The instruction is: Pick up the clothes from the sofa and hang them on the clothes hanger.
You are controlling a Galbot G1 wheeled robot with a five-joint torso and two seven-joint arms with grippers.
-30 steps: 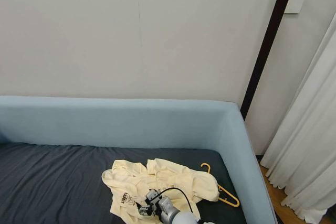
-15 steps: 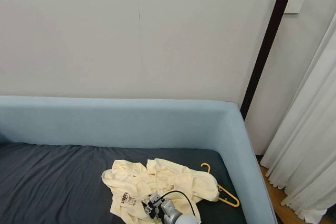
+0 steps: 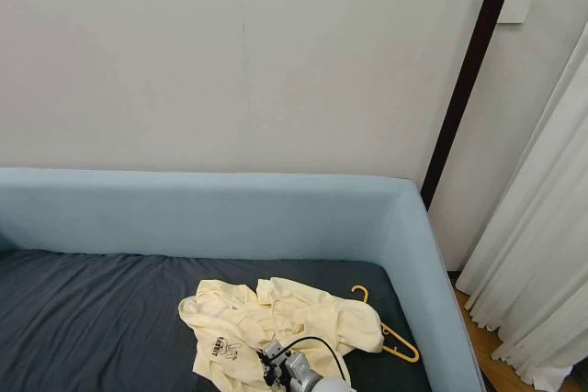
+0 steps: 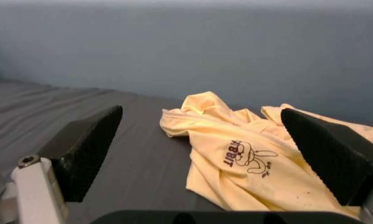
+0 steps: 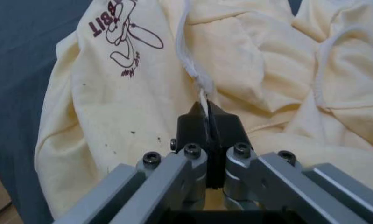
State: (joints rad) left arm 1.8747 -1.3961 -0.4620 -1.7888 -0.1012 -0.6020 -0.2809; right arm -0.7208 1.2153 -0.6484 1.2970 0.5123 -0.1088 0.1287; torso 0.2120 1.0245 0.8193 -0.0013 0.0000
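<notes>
Cream shirt [image 3: 276,319] lies crumpled on the dark seat of the sofa [image 3: 230,213], near its right end. Over the last second the right hand [image 3: 273,363] has slid a little toward the robot, down to the lower edge of the head view, while the shirt has hardly shifted. Its fingers [image 5: 193,126] are clenched on a white drawstring [image 5: 191,65] of the shirt. I judge the grasp made and the pull only beginning, since the cloth is not yet lifted. The left hand [image 4: 202,116] hovers well above the seat, some way back from the shirt, released, its fingers spread wide on nothing.

An orange hanger [image 3: 395,337] pokes out from under the shirt's right side; whether it sits inside the shirt cannot be told. The black rack [image 3: 464,89] stands beyond the sofa's right arm, well apart from the shirt, with a white curtain [image 3: 542,254] near it. That sofa arm lies between shirt and rack, and so thin a cord grip may slip.
</notes>
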